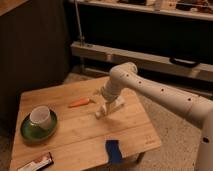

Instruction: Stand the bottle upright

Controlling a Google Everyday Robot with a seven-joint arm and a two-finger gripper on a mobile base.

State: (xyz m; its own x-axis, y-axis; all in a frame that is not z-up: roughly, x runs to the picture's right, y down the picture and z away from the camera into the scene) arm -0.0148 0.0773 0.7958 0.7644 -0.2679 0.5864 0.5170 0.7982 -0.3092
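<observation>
The whitish bottle (112, 107) lies tilted on the wooden table (75, 135), right of centre, with its lower end toward the front left. My gripper (106, 99) hangs from the white arm (150, 90) that reaches in from the right. It sits directly over the bottle's upper part and is still well above it. The orange carrot (80, 103) lies just left of the bottle.
A white cup (40, 116) sits on a green plate (31, 133) at the table's left. A blue object (113, 150) lies near the front edge. A dark wrapped bar (35, 162) lies at the front left corner. A dark shelf unit stands behind the table.
</observation>
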